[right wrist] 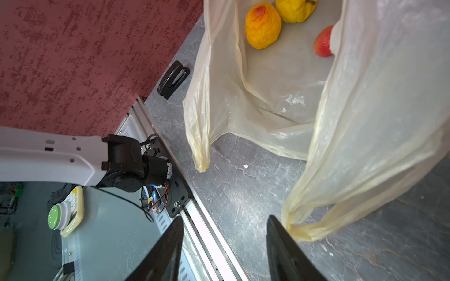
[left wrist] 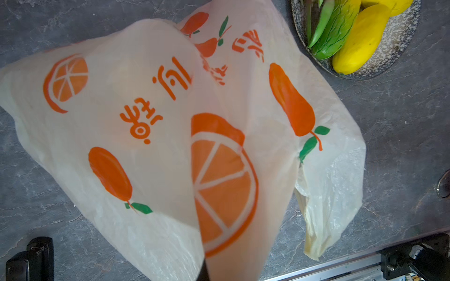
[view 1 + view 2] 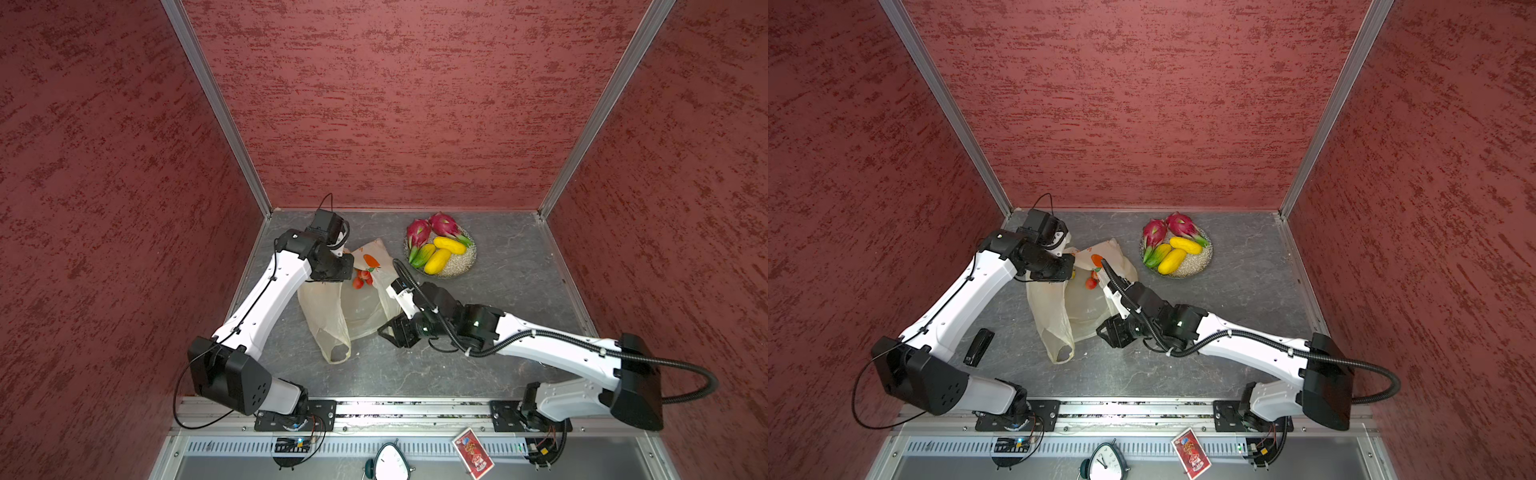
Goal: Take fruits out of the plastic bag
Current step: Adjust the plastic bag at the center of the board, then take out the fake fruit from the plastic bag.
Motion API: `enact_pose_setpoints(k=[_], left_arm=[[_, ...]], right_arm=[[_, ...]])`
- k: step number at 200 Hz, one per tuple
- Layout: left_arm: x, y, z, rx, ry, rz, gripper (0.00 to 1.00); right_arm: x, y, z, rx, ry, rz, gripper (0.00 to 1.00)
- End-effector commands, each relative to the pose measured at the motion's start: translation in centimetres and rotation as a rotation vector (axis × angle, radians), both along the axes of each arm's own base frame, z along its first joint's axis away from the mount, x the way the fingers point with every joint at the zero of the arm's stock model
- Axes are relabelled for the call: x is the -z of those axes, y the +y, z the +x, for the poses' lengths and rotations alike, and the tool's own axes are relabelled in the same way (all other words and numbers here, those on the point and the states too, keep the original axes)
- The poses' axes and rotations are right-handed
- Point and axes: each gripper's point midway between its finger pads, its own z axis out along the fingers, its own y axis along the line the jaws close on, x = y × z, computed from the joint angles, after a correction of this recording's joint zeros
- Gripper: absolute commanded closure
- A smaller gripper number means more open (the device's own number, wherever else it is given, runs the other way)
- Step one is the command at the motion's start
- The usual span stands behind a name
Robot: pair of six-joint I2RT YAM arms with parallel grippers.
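**Over the grey table [image 3: 511, 299]: bag gripped, fruits inside**

I am holding the plastic bag [image 3: 345, 307] by its printed end with the left gripper [image 2: 204, 270], clenched on the film. The right gripper [image 1: 225, 220] is standing released, just beside a handle loop [image 1: 306, 231]. An orange [image 1: 263, 28], a yellow fruit [image 1: 295, 9] and a red berry [image 1: 323, 42] are lying inside it.

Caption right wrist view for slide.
Open right gripper beside plastic bag handle; orange, yellow fruit and red fruit inside.

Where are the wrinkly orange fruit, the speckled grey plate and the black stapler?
Wrinkly orange fruit [image 1: 263, 26]: right wrist view, middle.
Speckled grey plate [image 3: 459, 264]: a top view, bare part.
Black stapler [image 3: 979, 347]: a top view, middle.
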Motion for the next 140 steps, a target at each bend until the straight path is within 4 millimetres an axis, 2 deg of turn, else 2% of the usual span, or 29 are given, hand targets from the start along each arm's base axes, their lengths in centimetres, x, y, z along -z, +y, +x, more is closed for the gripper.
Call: enact_pose_setpoints(k=[1, 7, 12, 38, 55, 78, 102, 122, 140], left_arm=[[-0.7, 0.0, -0.6, 0.018, 0.026, -0.026, 1.0], [-0.8, -0.1, -0.6, 0.02, 0.027, -0.037, 1.0], [-0.9, -0.2, -0.6, 0.022, 0.028, -0.044, 1.0], [-1.8, -1.2, -0.3, 0.031, 0.028, -0.099, 1.0], [-2.5, -2.0, -0.2, 0.035, 0.025, -0.144, 1.0], [-3.3, -2.7, -0.2, 0.046, 0.025, -0.212, 1.0], [-2.7, -2.0, -0.7, 0.031, 0.034, -0.222, 1.0], [-1.6, -1.1, -1.2, 0.01, 0.038, -0.251, 1.0], [-1.5, -0.8, -1.6, -0.002, 0.02, -0.297, 1.0]], right_arm=[[-5.0, 2.9, 2.5, 0.065, -0.08, 0.155, 0.45], [-5.4, 3.3, 2.7, 0.067, -0.079, 0.17, 0.46], [-4.3, 4.0, 3.1, 0.068, -0.066, 0.154, 0.47], [-3.5, 6.1, 4.0, 0.062, -0.044, 0.15, 0.58], [-2.5, 6.7, 5.4, 0.107, -0.042, 0.107, 0.73], [-0.8, 6.5, 7.6, 0.185, 0.002, 0.099, 1.0], [0.5, 6.3, 9.0, 0.231, 0.027, 0.105, 1.0], [1.1, 7.2, 9.0, 0.201, 0.036, 0.105, 1.0], [2.0, 7.9, 8.9, 0.181, 0.058, 0.107, 0.97]])
